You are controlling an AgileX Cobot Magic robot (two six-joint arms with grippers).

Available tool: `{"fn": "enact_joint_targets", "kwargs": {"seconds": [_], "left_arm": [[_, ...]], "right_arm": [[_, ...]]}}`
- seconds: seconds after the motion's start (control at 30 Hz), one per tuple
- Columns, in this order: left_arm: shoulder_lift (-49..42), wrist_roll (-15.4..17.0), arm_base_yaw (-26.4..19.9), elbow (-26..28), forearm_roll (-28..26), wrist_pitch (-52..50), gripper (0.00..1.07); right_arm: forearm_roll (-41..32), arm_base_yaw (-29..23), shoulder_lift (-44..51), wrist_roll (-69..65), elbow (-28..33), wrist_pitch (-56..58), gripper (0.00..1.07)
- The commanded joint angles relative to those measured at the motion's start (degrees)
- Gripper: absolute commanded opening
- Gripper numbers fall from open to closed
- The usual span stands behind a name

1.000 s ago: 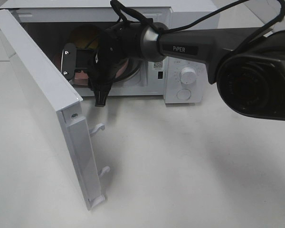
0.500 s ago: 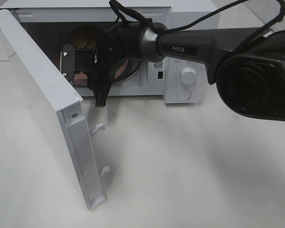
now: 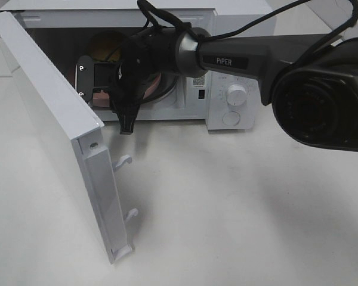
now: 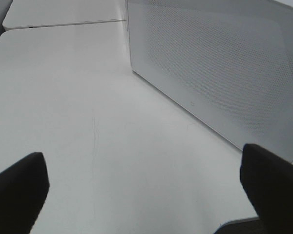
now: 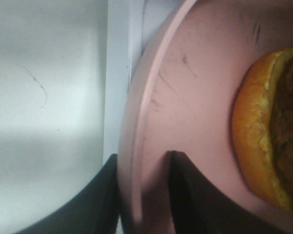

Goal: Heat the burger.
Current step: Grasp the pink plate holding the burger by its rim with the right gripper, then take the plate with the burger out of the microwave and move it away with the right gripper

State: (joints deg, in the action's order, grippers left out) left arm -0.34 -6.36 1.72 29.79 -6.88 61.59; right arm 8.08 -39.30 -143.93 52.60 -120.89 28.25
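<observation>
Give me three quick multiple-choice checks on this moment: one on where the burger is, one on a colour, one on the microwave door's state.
1. Where is the burger?
A. on the plate
B. on the table
C. on top of the microwave

2. What colour is the plate?
A. blue
B. pink
C. black

3. The microwave door is:
A. shut
B. removed
C. swung open

Answers:
1 A, the right wrist view shows the bun resting on the plate.
2 B, its rim between the right claw fingers is pink.
3 C, the door stands out from the microwave.
</observation>
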Motion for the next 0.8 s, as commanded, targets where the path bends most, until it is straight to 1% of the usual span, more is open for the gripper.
{"fn": "enact_joint_targets", "kwargs": {"seconds": [0.03,0.23,0.3,0.37,0.4,0.43,0.47,0.53,0.63,0.7,0.73,0.8], "left_arm": [[-0.3,0.3,-0.3,-0.1,-0.3,-0.2,1.0],[-0.3,0.3,-0.3,-0.1,-0.3,-0.2,1.0],[-0.3,0.3,-0.3,-0.1,-0.3,-0.2,1.0],[-0.3,0.3,-0.3,-0.1,-0.3,-0.2,1.0],[-0.3,0.3,-0.3,-0.1,-0.3,-0.2,1.0],[-0.3,0.3,-0.3,-0.1,-0.3,-0.2,1.0],[-0.3,0.3,-0.3,-0.1,-0.3,-0.2,1.0],[-0.3,0.3,-0.3,-0.1,-0.3,-0.2,1.0],[-0.3,0.3,-0.3,-0.1,-0.3,-0.2,1.0],[-0.3,0.3,-0.3,-0.1,-0.3,-0.2,1.0],[-0.3,0.3,-0.3,-0.1,-0.3,-0.2,1.0],[-0.3,0.3,-0.3,-0.1,-0.3,-0.2,1.0]], "right_arm": [[-0.1,-0.3,1.1,0.8,-0.2,2.1,0.0],[-0.2,-0.4,1.7,2.3,-0.2,4.4,0.0],[-0.2,-0.4,2.3,3.7,0.9,4.1,0.0],[-0.2,-0.4,4.1,8.4,5.0,1.7,0.0],[-0.2,-0.4,4.1,8.4,5.0,1.7,0.0],[-0.2,-0.4,5.4,11.3,8.2,-2.2,0.0],[-0.2,-0.4,5.4,11.3,8.2,-2.2,0.0],[-0.2,-0.3,8.3,13.6,15.2,-12.6,0.0],[-0.2,-0.3,8.8,13.7,16.8,-14.5,0.0],[-0.1,-0.2,10.9,14.9,21.8,-19.7,0.0],[-0.1,-0.2,10.9,14.9,21.8,-19.7,0.0],[-0.2,0.4,12.3,16.1,24.4,-20.9,0.0]]}}
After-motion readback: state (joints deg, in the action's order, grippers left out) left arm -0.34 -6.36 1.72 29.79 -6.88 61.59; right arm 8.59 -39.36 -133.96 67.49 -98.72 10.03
